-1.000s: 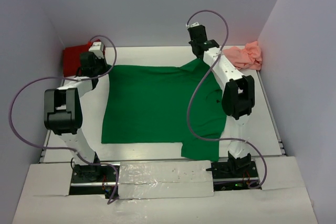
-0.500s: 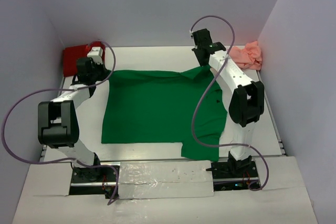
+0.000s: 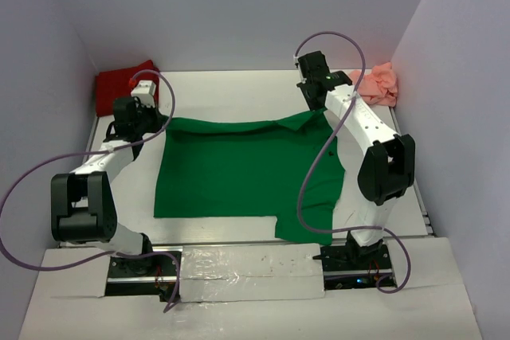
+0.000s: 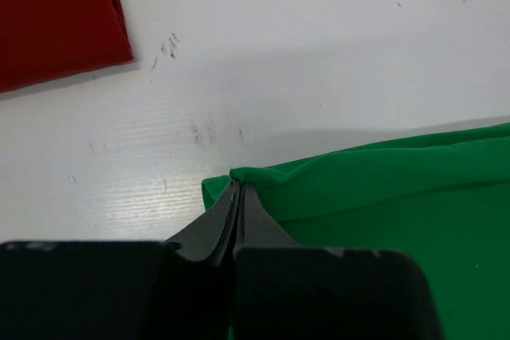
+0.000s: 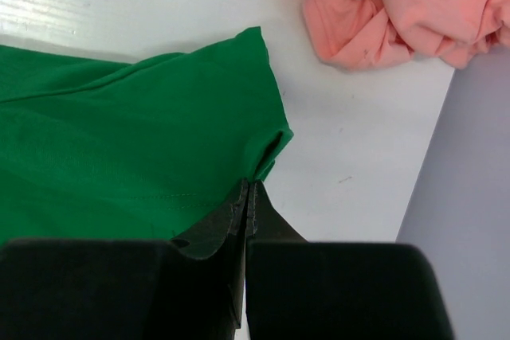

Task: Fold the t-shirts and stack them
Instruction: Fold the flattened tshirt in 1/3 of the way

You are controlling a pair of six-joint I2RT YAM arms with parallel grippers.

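Green t-shirt (image 3: 239,169): spread across the middle of the worktop (image 3: 231,89), mostly flat, far edge held up off the worktop between the two tools and being folded toward the near edge, one sleeve jutting toward the near edge on the right.
Left tool (image 4: 237,190): fingers pressed together, clamped on the far-left corner of the green t-shirt, a small ridge of cloth pinched at the tips.
Right tool (image 5: 249,189): fingers pressed together, clamped on the hem of the far-right sleeve of the green t-shirt, cloth gathered into a short fold at the tips.
Dark red t-shirt (image 3: 123,85): lying flat with a straight edge in the far-left corner of the worktop, against the left wall, apart from the green t-shirt.
Salmon pink t-shirt (image 3: 376,85): crumpled in a heap in the far-right corner, against the right wall, white neck label showing, near the green sleeve but not touching.
Worktop surface: white, faint dark scuffs between the dark red t-shirt and the left tool.
Arms: left stretched along the left side, right along the right side, a purple cable (image 3: 48,149) looping off each.
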